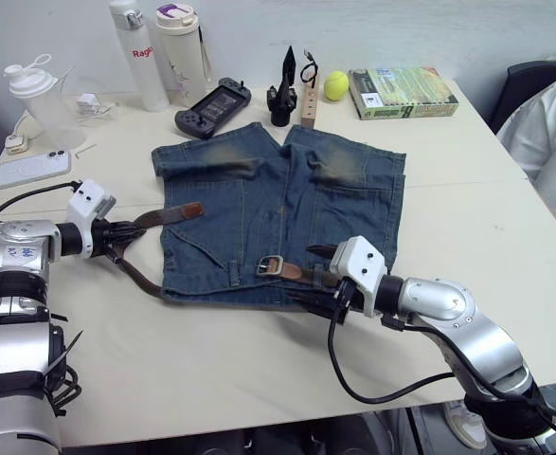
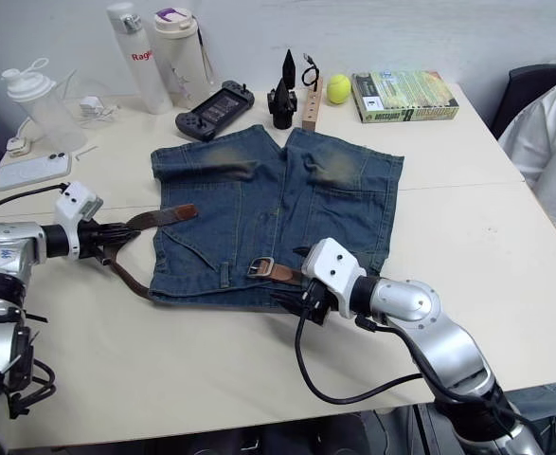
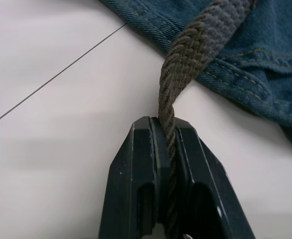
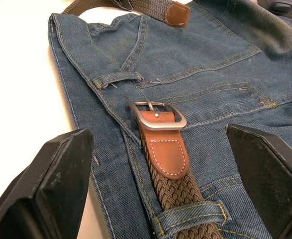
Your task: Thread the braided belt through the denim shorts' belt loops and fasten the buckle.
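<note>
Your left end effector [image 3: 168, 174] is pinched tight on the dark-brown braided belt [image 3: 190, 55], the woven strap standing on edge between its two black fingers [image 3: 131, 179]. Just past it, the strap bends off the corner of the blue denim shorts with the faded yellowish patches [image 1: 287, 204] and loops over the counter [image 1: 211, 360], with the tan leather tip lying on the denim a little beyond.

Your right end effector [image 4: 158, 164] sits wide apart, one finger either side of the strap, gripping nothing. Directly ahead of it lies the small silver rectangular metal buckle [image 4: 158, 115] on its tan leather tab, flat on the waistband. Nearer those fingers, the braid passes under one narrow denim belt loop [image 4: 188, 211]; another loop [image 4: 117, 77] waits past the buckle.

Expect the braid to be soft and floppy: it will twist and sag, so it pulls well and pushes poorly. I'd take it at the stiffer leather tab or the tip. The denim is limp and likely to bunch and drag along.

Beyond the shorts stand a black game controller [image 1: 211, 106], a black tool stand [image 1: 284, 95] and a yellow tennis ball [image 1: 335, 85], all close together. Nothing blocks you but the strap itself lying between your open fingers.
</note>
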Robot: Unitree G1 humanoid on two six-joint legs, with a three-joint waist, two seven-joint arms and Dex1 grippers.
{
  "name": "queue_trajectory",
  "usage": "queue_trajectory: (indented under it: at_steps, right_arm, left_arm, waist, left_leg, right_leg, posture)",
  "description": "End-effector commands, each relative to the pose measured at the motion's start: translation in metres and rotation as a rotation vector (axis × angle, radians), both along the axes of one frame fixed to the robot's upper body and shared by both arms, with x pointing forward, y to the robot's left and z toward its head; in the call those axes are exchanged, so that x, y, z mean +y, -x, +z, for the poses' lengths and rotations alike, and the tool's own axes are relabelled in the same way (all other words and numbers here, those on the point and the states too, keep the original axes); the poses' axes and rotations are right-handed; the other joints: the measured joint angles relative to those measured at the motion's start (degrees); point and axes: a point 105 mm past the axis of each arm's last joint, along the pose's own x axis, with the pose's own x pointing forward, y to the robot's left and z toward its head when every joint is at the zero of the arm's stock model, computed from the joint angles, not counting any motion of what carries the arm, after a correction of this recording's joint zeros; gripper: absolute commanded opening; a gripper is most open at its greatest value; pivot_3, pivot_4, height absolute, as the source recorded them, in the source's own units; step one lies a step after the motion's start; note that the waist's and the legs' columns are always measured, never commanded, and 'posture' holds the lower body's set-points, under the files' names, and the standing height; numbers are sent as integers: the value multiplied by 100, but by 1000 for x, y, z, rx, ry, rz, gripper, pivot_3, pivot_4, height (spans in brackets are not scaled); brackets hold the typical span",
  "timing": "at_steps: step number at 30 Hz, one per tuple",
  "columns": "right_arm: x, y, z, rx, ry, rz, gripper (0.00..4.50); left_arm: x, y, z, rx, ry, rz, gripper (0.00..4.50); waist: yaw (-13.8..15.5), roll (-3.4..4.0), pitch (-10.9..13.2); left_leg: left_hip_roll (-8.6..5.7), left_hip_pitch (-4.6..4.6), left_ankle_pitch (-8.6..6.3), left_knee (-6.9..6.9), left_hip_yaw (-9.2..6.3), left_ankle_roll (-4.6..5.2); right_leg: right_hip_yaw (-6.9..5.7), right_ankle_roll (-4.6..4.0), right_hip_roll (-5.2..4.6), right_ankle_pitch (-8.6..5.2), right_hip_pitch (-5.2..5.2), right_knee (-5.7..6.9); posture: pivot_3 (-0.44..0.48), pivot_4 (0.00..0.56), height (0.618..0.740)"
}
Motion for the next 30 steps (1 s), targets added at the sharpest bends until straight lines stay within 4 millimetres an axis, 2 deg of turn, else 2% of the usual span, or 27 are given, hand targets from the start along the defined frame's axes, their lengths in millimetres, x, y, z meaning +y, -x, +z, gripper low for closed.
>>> queue_trajectory:
  at_steps: [1, 2, 6, 9, 11, 15, 19, 30]
  right_arm:
    - [2, 1, 17, -63, -30, 13, 4500]
    - [1, 1, 18, -66, -29, 12, 4500]
    - [-1, -5, 26, -127, -23, -6, 4500]
    - [5, -9, 36, -221, -12, -1, 4500]
    - [13, -11, 45, -336, 19, 15, 4500]
    - [30, -24, 62, -604, 73, -42, 4500]
    - [46, -18, 60, -638, 53, -3, 4500]
    - [61, -17, 37, -580, 104, 23, 4500]
  left_arm:
    - [-4, 1, 29, -158, -56, -72, 86]
    - [-5, 1, 33, -188, -62, -84, 86]
    - [-37, 18, 94, -533, -62, -205, 86]
    - [-55, 37, 112, -650, -115, -245, 86]
    - [-71, 49, 112, -679, -180, -292, 86]
    - [-94, 60, 93, -648, -276, -344, 86]
    - [-107, 60, 84, -642, -269, -341, 86]
    - [-120, 60, 75, -644, -281, -382, 86]
  waist:
    - [-1, 0, 0]
    - [4, 0, 0]
    - [-5, -1, 1]
    - [-9, 0, 1]
    - [-11, 1, 1]
    - [-17, 3, 2]
    - [19, 3, 2]
    - [-7, 3, 2]
  left_leg:
    - [0, 0, 0, 1, -1, 0]
    - [0, 0, 0, 1, -2, 0]
    - [1, -6, -2, 16, -14, 2]
    - [3, -10, -6, 36, -22, 8]
    - [1, -8, -8, 38, -22, 9]
    - [2, -6, -8, 41, -13, 8]
    - [2, -10, -9, 44, -17, 7]
    - [5, -12, -10, 52, -16, 9]
  right_leg:
    - [0, 0, -1, 0, 0, 1]
    - [0, 0, -1, 0, 0, 1]
    - [-2, 0, -7, 0, 0, 12]
    - [2, 0, -11, 0, 2, 26]
    - [3, 0, -13, 0, 4, 29]
    - [3, 0, -10, 0, 0, 33]
    - [2, 0, -8, 0, 0, 33]
    - [2, 0, -4, 0, 1, 34]
  posture:
    - [0, 150, 720]
    - [0, 150, 720]
    - [0, 150, 720]
    - [0, 150, 720]
    - [0, 150, 720]
    - [0, 150, 720]
    - [0, 150, 720]
    - [0, 150, 720]
